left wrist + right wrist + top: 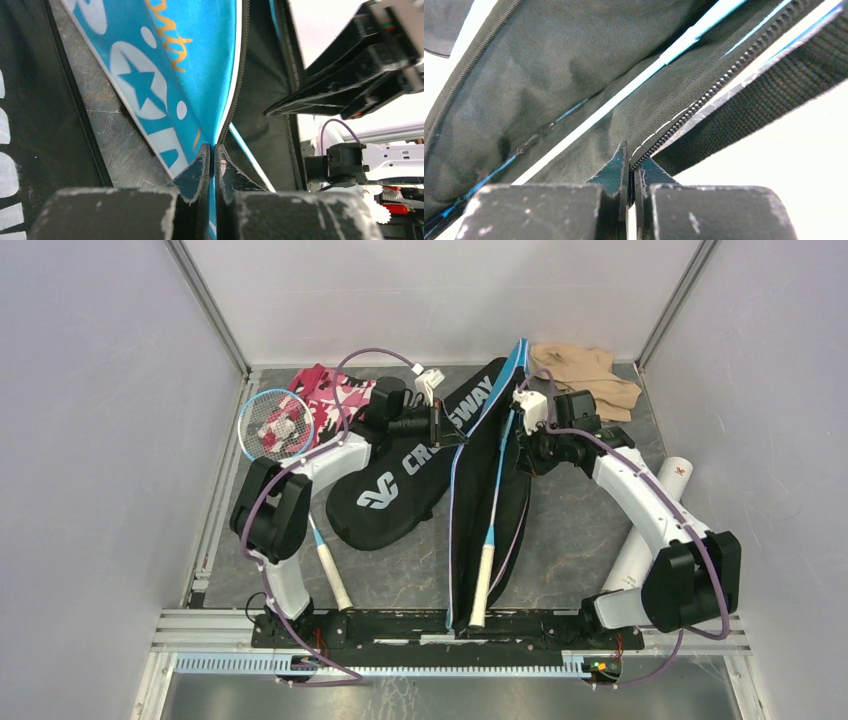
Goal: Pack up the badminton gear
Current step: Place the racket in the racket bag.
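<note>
Left gripper (212, 152): jaws pinching blue cover (200, 60) left rim | right gripper (630, 160): pinching its right zip rim | risk: thin fabric may slip free, racket (483, 585) spilling toward table (580, 540) near edge.

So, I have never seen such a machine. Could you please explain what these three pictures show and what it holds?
This is a robot with two arms bolted to a table. The wide picture looks down from above. The two close pictures come from a small camera on each wrist. On the table lie a black CROSSWAY cover, a blue cover unzipped with a racket inside, a second racket, a white tube, a pink cloth and a beige cloth. The left gripper and the right gripper each pinch one edge of the blue cover.
</note>
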